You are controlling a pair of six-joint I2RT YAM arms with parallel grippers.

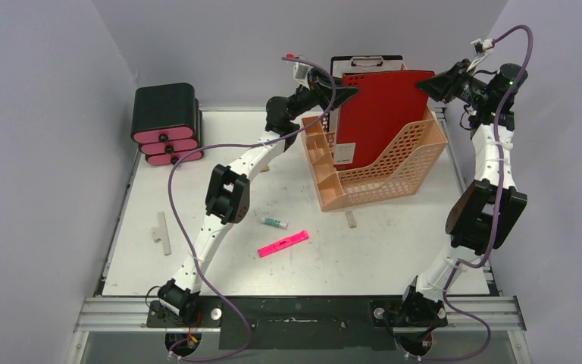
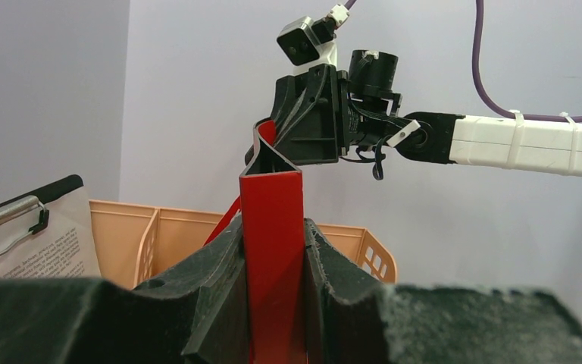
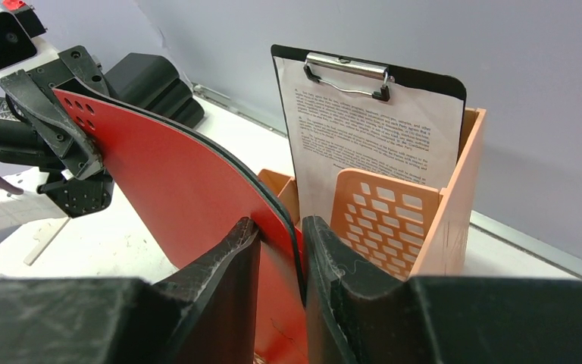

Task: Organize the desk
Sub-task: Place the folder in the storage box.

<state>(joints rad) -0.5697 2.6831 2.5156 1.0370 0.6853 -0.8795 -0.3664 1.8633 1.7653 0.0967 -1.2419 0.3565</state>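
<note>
Now L claw [image 1: 346,92] & R claw [image 1: 427,85] tight on red folder [image 1: 383,114], opp. edges, over orange rack [image 1: 405,163].

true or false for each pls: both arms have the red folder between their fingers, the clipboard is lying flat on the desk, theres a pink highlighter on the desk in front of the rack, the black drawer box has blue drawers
1. The red folder sits between the left arm's fingers and the right arm's fingers. True.
2. The clipboard lies flat on the desk. False: it stands upright in the orange file rack.
3. A pink highlighter lies on the desk in front of the rack. True.
4. The black drawer box has blue drawers. False: it has pink drawers.
</note>
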